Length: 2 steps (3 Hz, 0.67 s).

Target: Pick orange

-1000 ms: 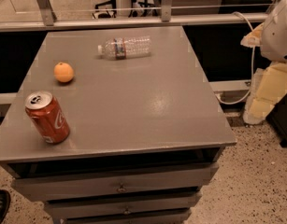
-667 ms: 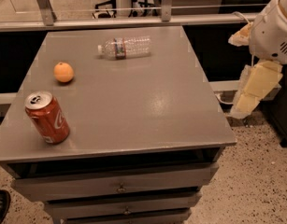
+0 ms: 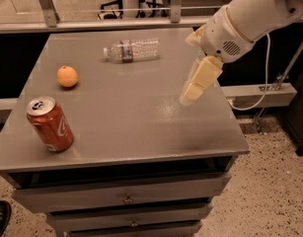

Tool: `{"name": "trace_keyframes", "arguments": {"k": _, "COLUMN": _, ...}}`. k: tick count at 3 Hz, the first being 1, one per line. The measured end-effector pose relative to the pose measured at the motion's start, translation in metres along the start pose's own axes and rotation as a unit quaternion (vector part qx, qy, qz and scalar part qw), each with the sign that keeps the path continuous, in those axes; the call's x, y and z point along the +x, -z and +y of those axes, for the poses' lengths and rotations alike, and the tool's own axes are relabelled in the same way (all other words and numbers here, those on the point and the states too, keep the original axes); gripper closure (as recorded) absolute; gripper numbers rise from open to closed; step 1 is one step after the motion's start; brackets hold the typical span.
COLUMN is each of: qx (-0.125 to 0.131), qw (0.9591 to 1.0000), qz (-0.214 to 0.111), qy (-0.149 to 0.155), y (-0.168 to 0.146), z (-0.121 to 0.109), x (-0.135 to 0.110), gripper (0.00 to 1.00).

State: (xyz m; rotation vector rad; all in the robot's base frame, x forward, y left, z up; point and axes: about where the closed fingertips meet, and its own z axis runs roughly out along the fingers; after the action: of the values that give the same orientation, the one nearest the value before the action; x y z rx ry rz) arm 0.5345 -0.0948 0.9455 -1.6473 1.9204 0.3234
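The orange is a small round fruit lying on the left side of the grey table top. My gripper hangs from the white arm over the right part of the table, pointing down and left, well to the right of the orange and apart from it. It holds nothing that I can see.
A red soda can stands tilted at the front left, near the table edge. A clear plastic water bottle lies on its side at the back. Drawers are below the top. A cable and rail run at the right.
The arm has swung in from the right edge of view and now reaches over the right part of the table. The orange, can and bottle have not moved.
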Motion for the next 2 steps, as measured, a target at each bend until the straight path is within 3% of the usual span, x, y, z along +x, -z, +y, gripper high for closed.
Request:
{"name": "trace_keyframes", "arguments": {"k": 1, "qx": 0.0, "qw": 1.0, "qz": 0.0, "qy": 0.0, "y": 0.0, "z": 0.0, "x": 0.0, "gripper": 0.0}}
{"name": "trace_keyframes", "arguments": {"k": 2, "qx": 0.013, "qw": 0.9996, "qz": -0.024, "qy": -0.002, "y": -0.0045, "z": -0.0074, "x": -0.0076, "gripper": 0.0}}
